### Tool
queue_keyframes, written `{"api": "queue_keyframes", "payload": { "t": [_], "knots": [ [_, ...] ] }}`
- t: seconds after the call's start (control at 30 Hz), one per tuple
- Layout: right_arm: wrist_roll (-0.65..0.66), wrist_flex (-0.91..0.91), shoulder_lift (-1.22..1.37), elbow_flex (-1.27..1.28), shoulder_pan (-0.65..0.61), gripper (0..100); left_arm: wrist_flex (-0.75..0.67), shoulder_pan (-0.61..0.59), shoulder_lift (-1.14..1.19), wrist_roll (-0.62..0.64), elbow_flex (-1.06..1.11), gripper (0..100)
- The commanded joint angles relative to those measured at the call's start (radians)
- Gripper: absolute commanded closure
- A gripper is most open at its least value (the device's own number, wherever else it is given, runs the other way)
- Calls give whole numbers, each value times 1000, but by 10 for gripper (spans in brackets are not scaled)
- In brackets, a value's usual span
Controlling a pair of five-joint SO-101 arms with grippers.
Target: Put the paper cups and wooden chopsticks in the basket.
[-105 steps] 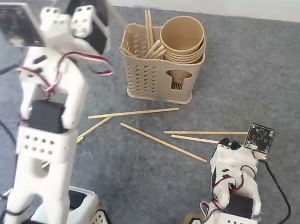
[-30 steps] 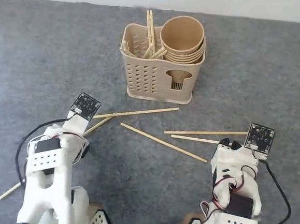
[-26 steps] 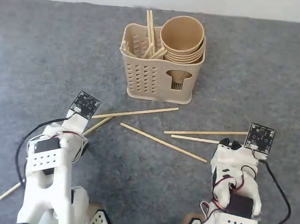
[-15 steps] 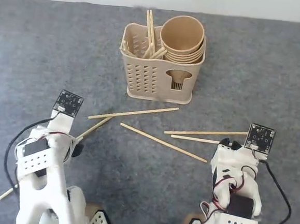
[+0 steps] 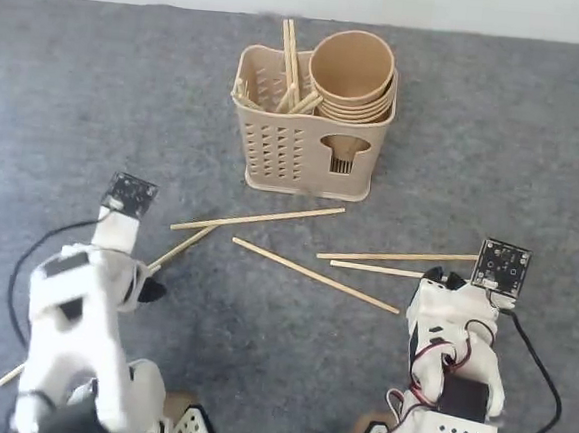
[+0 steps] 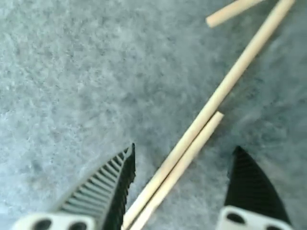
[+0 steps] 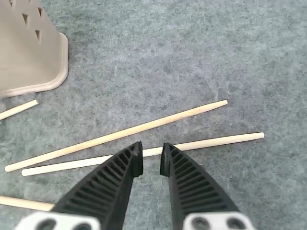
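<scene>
A beige slotted basket (image 5: 305,153) stands at the back middle of the grey carpet, holding stacked paper cups (image 5: 352,69) and several wooden chopsticks (image 5: 288,61). More chopsticks lie loose in front of it. My left gripper (image 6: 184,153) is open and low over the carpet, its jaws on either side of two chopsticks (image 6: 207,112) lying side by side; in the high view it (image 5: 147,284) sits at the near left. My right gripper (image 7: 151,146) is shut with nothing in it, its tips just above a chopstick (image 7: 218,140), at the near right (image 5: 443,281).
Loose chopsticks cross the carpet between the arms: one (image 5: 259,217) in front of the basket, a long slanted one (image 5: 315,275), two (image 5: 397,255) by the right arm. Another (image 5: 13,372) pokes out by the left arm's base. A basket corner (image 7: 33,52) appears in the right wrist view.
The left arm came down from beside the basket to the carpet at the near left, then shifted a little further left over the chopstick pair. The right arm stayed still.
</scene>
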Motion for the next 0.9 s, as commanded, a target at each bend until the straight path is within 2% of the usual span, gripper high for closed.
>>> {"api": "queue_keyframes", "payload": {
  "t": [0.0,0.1,0.2,0.23,0.4,0.53,0.87],
  "knots": [
    [14,2,-21,15,4,926,55,-20,163,-17,-154,716],
    [14,1,-21,15,4,926,140,-18,287,-17,-259,805],
    [14,1,-21,15,4,926,245,-14,393,-17,-343,981],
    [14,1,-21,15,4,926,282,-9,417,-17,-363,999],
    [14,-1,-21,15,4,926,523,5,436,-132,-437,990],
    [14,-1,-21,15,4,926,698,37,368,-146,-479,990],
    [14,-1,-21,15,4,926,899,63,71,-143,-654,989]
  ]
}}
